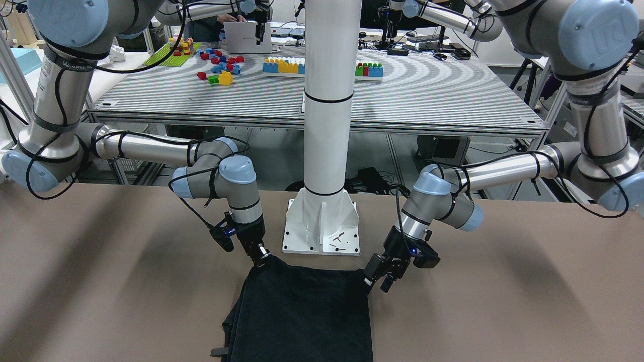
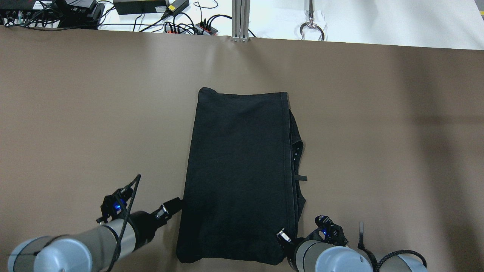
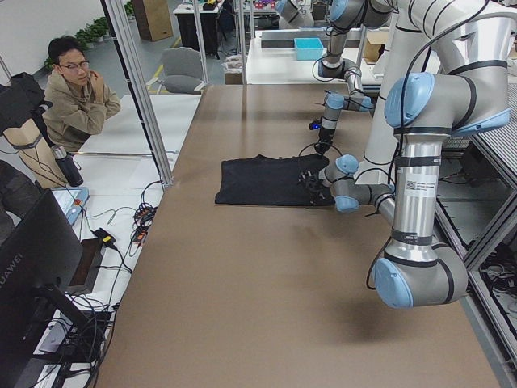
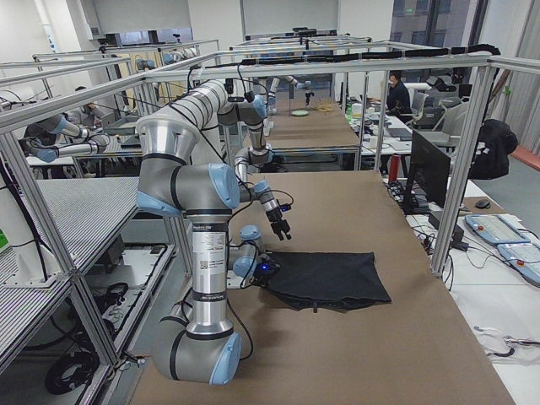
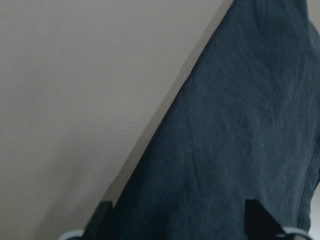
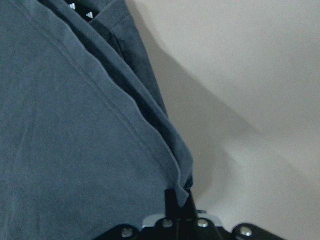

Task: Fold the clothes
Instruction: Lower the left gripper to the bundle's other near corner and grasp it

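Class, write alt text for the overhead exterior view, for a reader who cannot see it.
A dark garment lies folded flat on a brown table. The left gripper sits by its near left edge, the right gripper at its near right corner.

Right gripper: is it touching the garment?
Touching. The right wrist view shows the right gripper shut on the garment's hemmed corner, cloth between its fingertips.

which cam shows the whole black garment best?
Overhead exterior: the whole black garment lies in frame, nearly unobstructed. Front-facing crops its far end; the side views show it small and oblique; the wrist cameras catch only patches of fabric and edge.
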Motion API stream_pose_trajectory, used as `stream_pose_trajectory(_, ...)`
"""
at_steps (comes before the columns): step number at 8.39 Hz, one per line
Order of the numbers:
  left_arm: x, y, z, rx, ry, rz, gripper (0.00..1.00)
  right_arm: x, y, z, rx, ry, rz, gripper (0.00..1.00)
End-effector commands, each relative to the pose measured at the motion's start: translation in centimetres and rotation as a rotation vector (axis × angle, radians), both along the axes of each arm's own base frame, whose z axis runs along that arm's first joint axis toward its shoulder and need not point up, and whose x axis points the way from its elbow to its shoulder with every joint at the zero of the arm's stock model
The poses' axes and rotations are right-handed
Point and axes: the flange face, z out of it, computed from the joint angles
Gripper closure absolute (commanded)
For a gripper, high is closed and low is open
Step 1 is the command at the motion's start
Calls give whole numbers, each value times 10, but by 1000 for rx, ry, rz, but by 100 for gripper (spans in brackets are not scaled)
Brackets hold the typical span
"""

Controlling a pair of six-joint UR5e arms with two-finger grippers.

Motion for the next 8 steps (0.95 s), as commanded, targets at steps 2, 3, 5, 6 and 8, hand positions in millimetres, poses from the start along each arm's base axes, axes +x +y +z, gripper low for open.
stream_pose_trajectory(2, 46, 68, 28, -12, -49, 61, 22, -1, 2, -2, 0, -3, -5, 100)
stream_pose_trajectory(3, 49, 75, 30, -20, -49, 69, 25, -1, 2, -4, 1, -7, -5, 100)
stream_pose_trajectory(5, 51, 78, 27, -38, -32, 68, 48, -2, 3, -5, 1, -9, -6, 100)
stream_pose_trajectory(6, 51, 79, 25, -43, -27, 69, 63, -2, 2, -5, 1, -9, -5, 100)
stream_pose_trajectory(8, 49, 80, 26, -54, -23, 75, 100, -1, 3, -4, 1, -9, -7, 100)
